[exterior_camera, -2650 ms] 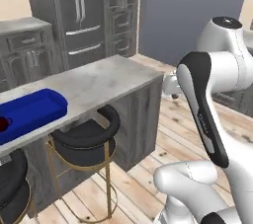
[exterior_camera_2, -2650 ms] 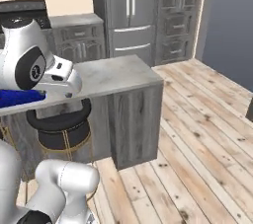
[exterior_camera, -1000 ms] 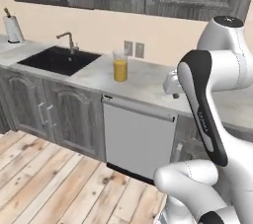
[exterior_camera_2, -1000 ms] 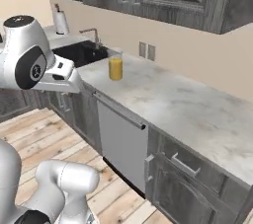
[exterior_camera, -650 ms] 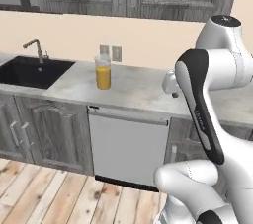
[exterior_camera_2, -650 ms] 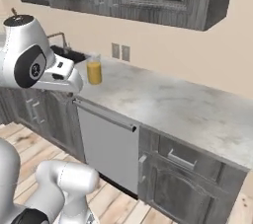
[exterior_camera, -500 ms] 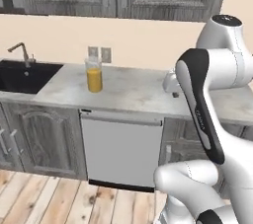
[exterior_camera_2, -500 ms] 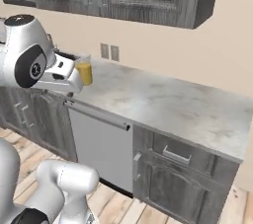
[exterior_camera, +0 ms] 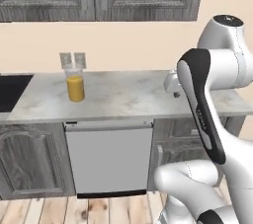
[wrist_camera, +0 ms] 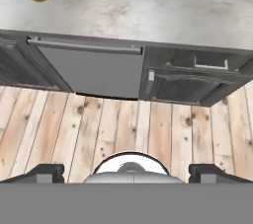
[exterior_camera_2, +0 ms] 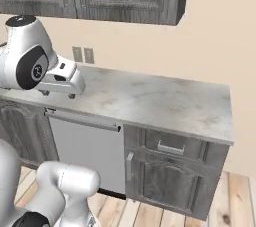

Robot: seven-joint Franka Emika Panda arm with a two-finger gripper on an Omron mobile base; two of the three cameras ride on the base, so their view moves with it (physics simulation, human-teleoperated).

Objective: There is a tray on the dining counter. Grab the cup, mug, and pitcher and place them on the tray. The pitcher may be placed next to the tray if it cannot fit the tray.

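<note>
pitcher standing alone, bare worktop all around it

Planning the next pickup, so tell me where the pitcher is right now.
In the left base view the pitcher stands upright on the marble worktop, toward its left, just in front of the wall outlets and above the dishwasher.

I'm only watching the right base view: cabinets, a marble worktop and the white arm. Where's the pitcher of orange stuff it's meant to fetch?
Observer: In the left base view the pitcher stands upright on the worktop, in front of the wall sockets.
Operator: Is the robot holding anything?
Observer: No. The hand view shows the fingers spread wide, nothing between them.
Operator: Anything else nearby?
Observer: A black sink lies left of the pitcher, at the left base view's edge.
</note>
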